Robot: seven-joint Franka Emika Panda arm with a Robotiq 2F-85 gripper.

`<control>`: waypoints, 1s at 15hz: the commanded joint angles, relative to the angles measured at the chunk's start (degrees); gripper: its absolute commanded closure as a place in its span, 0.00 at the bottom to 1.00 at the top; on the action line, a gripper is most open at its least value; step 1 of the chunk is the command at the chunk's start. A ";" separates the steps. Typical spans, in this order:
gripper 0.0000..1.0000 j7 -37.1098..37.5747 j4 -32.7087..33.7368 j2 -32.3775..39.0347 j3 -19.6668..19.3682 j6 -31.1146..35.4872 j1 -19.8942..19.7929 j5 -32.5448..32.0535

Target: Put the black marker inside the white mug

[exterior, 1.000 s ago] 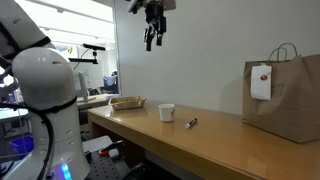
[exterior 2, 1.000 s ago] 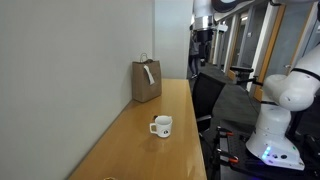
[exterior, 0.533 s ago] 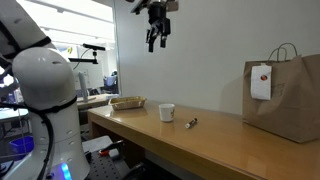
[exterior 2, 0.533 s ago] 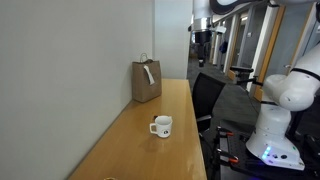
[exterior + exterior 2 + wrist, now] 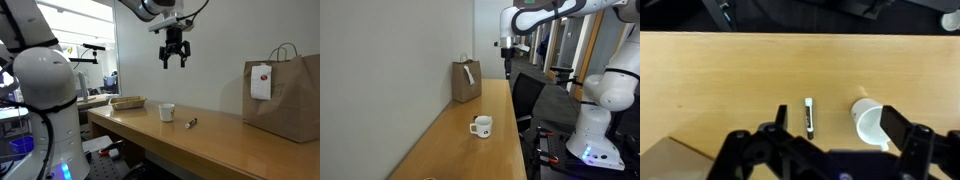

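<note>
1 black gripper point(image 5: 174, 62): aloft, fingers spread, empty. 1 thin black marker point(image 5: 809, 117): flat on wooden table point(image 5: 700, 80), near 1 small white cylindrical mug point(image 5: 870, 122).

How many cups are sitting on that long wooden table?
1: the white mug stands beside the black marker, well away from the paper bag. Something could hide behind the bag.

Long wooden table point(image 5: 200, 145) against a plain pale grey wall point(image 5: 390, 70), bright window point(image 5: 85, 22) beyond
</note>
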 commanded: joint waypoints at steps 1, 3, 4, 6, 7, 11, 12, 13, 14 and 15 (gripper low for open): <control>0.00 -2.80 0.47 6.57 -0.59 5.72 0.16 -2.12; 0.00 -3.87 1.03 11.27 -0.85 8.71 -0.01 -1.15; 0.00 -4.52 1.20 13.31 -0.88 10.33 -0.08 -0.54; 0.00 -6.14 1.28 16.79 -0.73 14.32 -0.33 0.84; 0.00 -6.69 1.21 18.24 -0.57 16.08 -0.50 1.26; 0.00 -10.26 1.64 23.95 0.07 19.46 -1.20 4.30; 0.00 -10.92 1.96 25.21 0.29 19.71 -1.37 5.02; 0.00 -11.76 2.32 26.75 0.56 20.59 -1.56 5.66; 0.00 -12.00 2.78 28.01 0.84 21.04 -1.76 6.01; 0.00 -12.72 3.36 29.44 1.18 21.55 -2.05 6.71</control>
